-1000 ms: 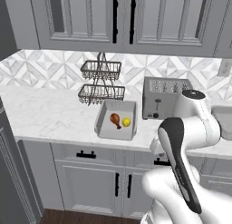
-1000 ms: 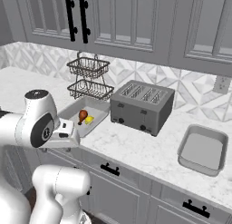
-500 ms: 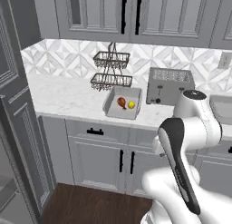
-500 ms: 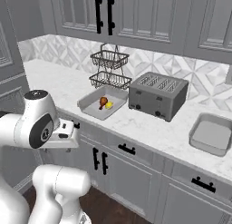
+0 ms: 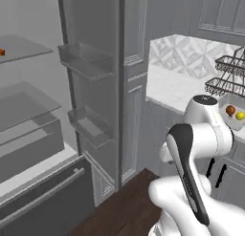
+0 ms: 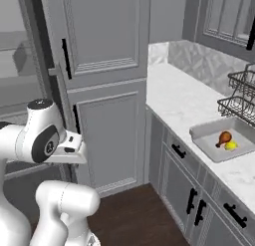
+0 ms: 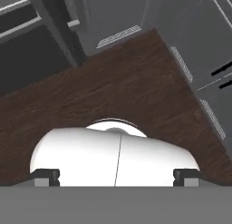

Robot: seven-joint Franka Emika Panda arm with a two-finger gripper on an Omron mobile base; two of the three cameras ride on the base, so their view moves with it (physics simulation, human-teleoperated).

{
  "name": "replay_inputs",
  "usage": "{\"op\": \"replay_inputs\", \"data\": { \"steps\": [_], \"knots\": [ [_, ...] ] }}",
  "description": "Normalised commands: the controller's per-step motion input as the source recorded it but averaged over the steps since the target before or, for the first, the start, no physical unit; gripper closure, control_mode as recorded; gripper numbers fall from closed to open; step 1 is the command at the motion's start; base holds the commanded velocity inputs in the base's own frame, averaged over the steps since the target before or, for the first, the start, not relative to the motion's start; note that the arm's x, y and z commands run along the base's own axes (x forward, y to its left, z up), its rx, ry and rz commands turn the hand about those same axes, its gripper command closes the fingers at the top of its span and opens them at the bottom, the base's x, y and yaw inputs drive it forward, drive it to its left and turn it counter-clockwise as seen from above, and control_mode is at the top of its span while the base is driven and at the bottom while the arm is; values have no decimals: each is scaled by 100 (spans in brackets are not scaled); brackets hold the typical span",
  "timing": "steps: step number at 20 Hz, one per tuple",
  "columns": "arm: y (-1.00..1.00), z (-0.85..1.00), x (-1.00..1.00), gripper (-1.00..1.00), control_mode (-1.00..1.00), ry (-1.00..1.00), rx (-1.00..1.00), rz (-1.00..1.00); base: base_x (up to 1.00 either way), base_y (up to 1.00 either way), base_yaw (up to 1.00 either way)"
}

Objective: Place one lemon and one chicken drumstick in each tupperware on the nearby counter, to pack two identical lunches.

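A grey tupperware (image 6: 211,149) rests on the white marble counter (image 6: 182,95) and holds a brown chicken drumstick (image 6: 224,137) beside a yellow lemon (image 6: 231,146). From the left base camera the same tupperware (image 5: 233,123) sits at the right edge, with the drumstick (image 5: 230,110) and lemon (image 5: 240,115) inside it. My gripper (image 7: 115,175) points down at the dark wood floor, open, its two fingertips (image 7: 45,175) wide apart with nothing between them. It is far from the counter.
An open fridge stands at the left with glass shelves (image 5: 26,106), door bins (image 5: 88,63) and a small orange item (image 5: 1,52) on the top shelf. Tall grey cabinet doors (image 6: 99,80) rise beside the counter. A black wire basket rack (image 6: 241,93) stands behind the tupperware.
The whole picture has shifted: the base has backed off and turned left, from the counter toward the open fridge. The tupperware now lies at the right edge. The arm's pose looks unchanged.
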Motion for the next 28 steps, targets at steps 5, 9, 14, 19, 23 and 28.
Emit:
{"op": "replay_inputs", "data": {
  "steps": [5, 9, 14, 19, 23, 28],
  "knots": [
    [0, 0, 0, -100, 100, 0, 0, 0, -23, 66, 92],
    [0, 0, 0, -100, 100, 0, 0, 0, -18, 72, 80],
    [0, 0, 0, -100, 100, 0, 0, 0, 50, 1, 11],
    [0, 0, 0, -100, 100, 0, 0, 0, 100, 0, 0],
    [0, 0, 0, -100, 100, 0, 0, 0, 100, 0, 0],
    [0, 0, 0, -100, 100, 0, 0, 0, 89, -1, 0]
  ]
}}
